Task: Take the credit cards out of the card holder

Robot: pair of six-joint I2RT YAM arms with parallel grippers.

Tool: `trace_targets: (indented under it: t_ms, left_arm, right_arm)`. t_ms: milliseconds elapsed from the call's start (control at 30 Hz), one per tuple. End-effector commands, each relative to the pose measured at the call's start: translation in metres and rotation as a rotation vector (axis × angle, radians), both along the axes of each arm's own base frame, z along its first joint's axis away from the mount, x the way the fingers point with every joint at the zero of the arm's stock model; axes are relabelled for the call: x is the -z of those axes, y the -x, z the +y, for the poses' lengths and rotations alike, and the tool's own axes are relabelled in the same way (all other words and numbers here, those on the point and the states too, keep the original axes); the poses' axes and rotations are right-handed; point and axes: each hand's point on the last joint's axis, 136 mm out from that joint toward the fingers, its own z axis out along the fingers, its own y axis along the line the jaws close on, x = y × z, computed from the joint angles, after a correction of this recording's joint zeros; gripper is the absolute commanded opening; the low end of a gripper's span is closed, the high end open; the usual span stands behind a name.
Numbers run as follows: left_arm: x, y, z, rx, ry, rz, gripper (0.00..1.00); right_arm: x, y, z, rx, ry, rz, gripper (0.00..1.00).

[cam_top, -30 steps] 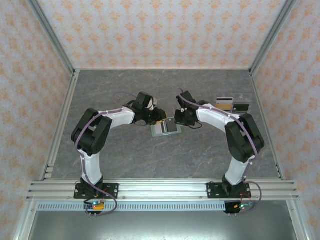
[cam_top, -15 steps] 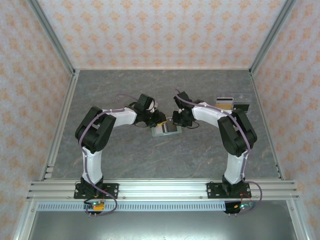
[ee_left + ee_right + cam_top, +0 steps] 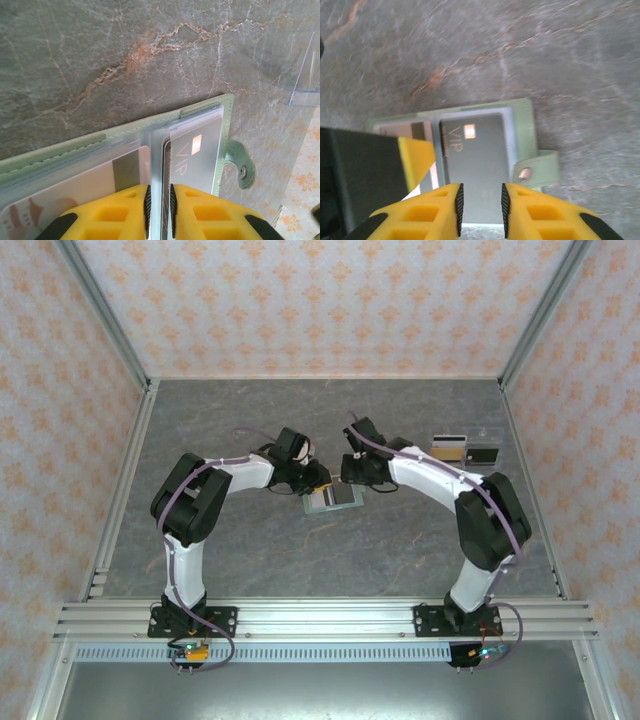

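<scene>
The sage-green card holder (image 3: 333, 497) lies open on the table's middle. In the left wrist view its green edge (image 3: 75, 145) frames clear pockets. A grey VIP credit card (image 3: 197, 155) sits in the right pocket and a pale card with a grey stripe (image 3: 125, 167) in the left. My left gripper (image 3: 159, 192) is part open over the clear divider between the two pockets. My right gripper (image 3: 479, 192) hovers open over the VIP card (image 3: 480, 150), nothing between its fingers. The left gripper's yellow finger (image 3: 415, 160) presses on the holder's left half.
Two loose cards (image 3: 449, 448) (image 3: 485, 453) lie at the back right of the table. A clear plastic piece (image 3: 305, 75) stands beyond the holder. The holder's snap tab (image 3: 535, 167) sticks out on its right side. Patterned walls enclose the table.
The right gripper's jaws have widened and it has shifted slightly back over the holder. The left gripper's jaws have narrowed over the divider. The holder has barely moved.
</scene>
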Motion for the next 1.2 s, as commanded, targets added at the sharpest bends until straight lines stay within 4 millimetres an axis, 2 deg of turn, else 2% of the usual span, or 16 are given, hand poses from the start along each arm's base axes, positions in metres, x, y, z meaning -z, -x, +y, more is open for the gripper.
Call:
trace_targets:
  t_ms: [0,67,167,333,467,533,733,933,1167]
  left_arm:
    - [0.017,0.005,0.007,-0.007,-0.068,0.038,0.2]
    - [0.018,0.005,0.008,-0.007,-0.07,0.041,0.2]
    - [0.019,0.006,0.008,-0.006,-0.071,0.042,0.2]
    - [0.019,0.007,0.008,-0.001,-0.07,0.045,0.2]
    - [0.02,0.008,0.008,0.0,-0.07,0.049,0.21]
    - [0.02,0.008,0.007,0.003,-0.065,0.048,0.21]
    - [0.019,0.008,0.004,0.015,-0.047,0.05,0.2]
    - [0.017,0.009,-0.001,0.026,-0.014,0.048,0.19]
    - [0.001,0.005,-0.013,0.059,0.068,0.008,0.2]
  right_arm:
    - [0.021,0.008,0.007,-0.039,0.039,0.064,0.26]
    - [0.027,0.008,0.01,-0.044,0.035,0.085,0.27]
    - [0.037,0.008,0.004,-0.026,0.083,0.107,0.27]
    - [0.046,0.006,-0.003,0.004,0.097,0.13,0.39]
    - [0.054,0.007,-0.002,0.013,0.082,0.163,0.4]
    - [0.057,0.008,0.001,0.009,0.066,0.178,0.38]
    - [0.061,0.011,0.009,-0.009,0.014,0.208,0.23]
    - [0.063,0.011,0.009,-0.008,0.003,0.219,0.2]
    - [0.068,0.013,0.007,-0.005,0.017,0.233,0.18]
